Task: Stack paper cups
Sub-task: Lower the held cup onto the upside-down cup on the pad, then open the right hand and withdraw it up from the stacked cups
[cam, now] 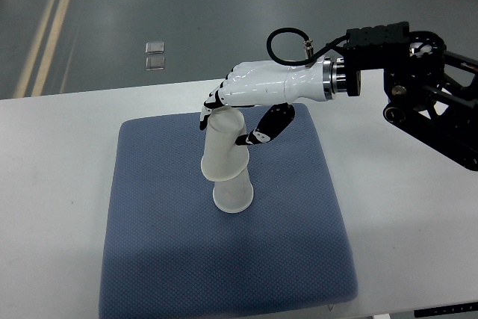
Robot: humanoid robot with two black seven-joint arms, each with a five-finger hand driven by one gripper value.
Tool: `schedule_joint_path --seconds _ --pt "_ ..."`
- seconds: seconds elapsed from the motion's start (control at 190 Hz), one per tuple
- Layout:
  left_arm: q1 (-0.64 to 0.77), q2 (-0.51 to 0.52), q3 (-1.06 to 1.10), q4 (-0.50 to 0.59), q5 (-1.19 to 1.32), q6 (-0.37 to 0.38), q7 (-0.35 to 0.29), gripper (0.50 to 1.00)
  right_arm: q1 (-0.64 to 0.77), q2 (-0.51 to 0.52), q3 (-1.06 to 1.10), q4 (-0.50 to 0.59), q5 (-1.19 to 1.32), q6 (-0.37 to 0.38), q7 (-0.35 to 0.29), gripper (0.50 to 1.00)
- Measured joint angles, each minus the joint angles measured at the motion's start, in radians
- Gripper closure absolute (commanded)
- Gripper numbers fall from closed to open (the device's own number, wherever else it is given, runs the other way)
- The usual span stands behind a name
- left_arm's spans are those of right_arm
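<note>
One steep overhead view onto the table [60, 184].

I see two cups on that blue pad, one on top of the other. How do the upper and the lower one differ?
The upper cup is held by the right hand, whose fingers curl at its top end; the lower cup is touched by nothing but the upper cup. The upper cup leans to the left, while the lower one stands straight on the blue pad. The upper cup shows most of its wall; the lower shows only its base part. Both are white, mouth-down paper cups.
</note>
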Motion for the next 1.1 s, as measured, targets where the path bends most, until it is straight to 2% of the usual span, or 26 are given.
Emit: schedule_joint_path --seconds 0.458,0.632,0.774,0.916,0.964,1.022,1.101 --pt "0.0 0.0 0.0 0.0 0.0 0.0 0.0 0.5 -0.003 0.002 -0.045 0.0 -0.048 -0.03 0.003 0.93" --pt "0.0 0.0 0.0 0.0 0.0 0.0 0.0 0.5 -0.006 0.002 -0.057 0.0 -0.058 -0.034 0.004 0.906" --pt "0.0 0.0 0.0 0.0 0.0 0.0 0.0 0.5 -0.009 0.002 -0.078 0.0 -0.073 -0.048 0.004 0.852" --pt "0.0 0.0 0.0 0.0 0.0 0.0 0.0 0.5 -0.018 0.002 -0.089 -0.001 -0.08 -0.067 0.004 0.726" --pt "0.0 0.0 0.0 0.0 0.0 0.0 0.0 0.5 -0.021 0.002 -0.091 -0.002 -0.08 -0.071 0.004 0.648" --pt "0.0 0.0 0.0 0.0 0.0 0.0 0.0 0.5 -0.023 0.003 -0.093 -0.003 -0.08 -0.074 0.004 0.603" --pt "0.0 0.0 0.0 0.0 0.0 0.0 0.0 0.5 -0.026 0.003 -0.093 -0.003 -0.081 -0.075 0.003 0.597"
